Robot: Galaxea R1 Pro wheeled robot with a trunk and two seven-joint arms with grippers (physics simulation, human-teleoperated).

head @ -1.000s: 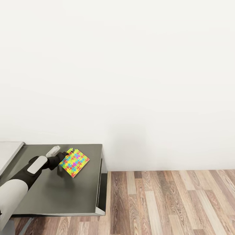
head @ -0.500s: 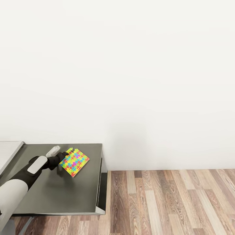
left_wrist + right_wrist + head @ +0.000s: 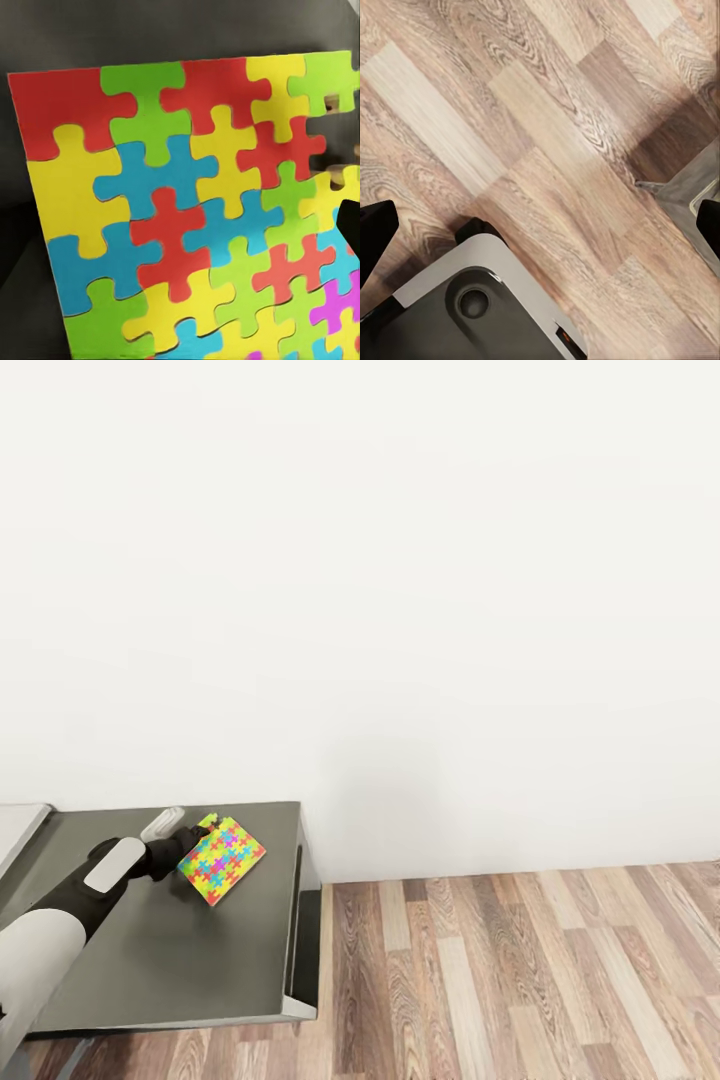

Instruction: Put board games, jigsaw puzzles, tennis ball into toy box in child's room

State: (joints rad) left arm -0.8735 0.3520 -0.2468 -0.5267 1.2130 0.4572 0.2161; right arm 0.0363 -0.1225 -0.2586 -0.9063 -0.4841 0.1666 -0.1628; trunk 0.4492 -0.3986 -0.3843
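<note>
— One jigsaw puzzle (image 3: pixel 221 857) is all the left gripper (image 3: pixel 187 846) is dealing with. Why does it look tilted?

— Its near edge appears clamped between the wide-apart fingers, so the board seems to hang raised over the dark-grey table (image 3: pixel 170 950) rather than lying flat. The left wrist view has the puzzle (image 3: pixel 187 217) right up against the camera, which fits a firm hold.

— And the right gripper (image 3: pixel 540 225)?

— Spread wide, holding nothing, aimed down at the wood floor (image 3: pixel 532 135) beside the robot's base (image 3: pixel 472 307); probably parked out of the way.

— Beyond the puzzle?

— Just a plain white wall (image 3: pixel 400 580). No toy box, so I'd guess the puzzle must travel.
</note>
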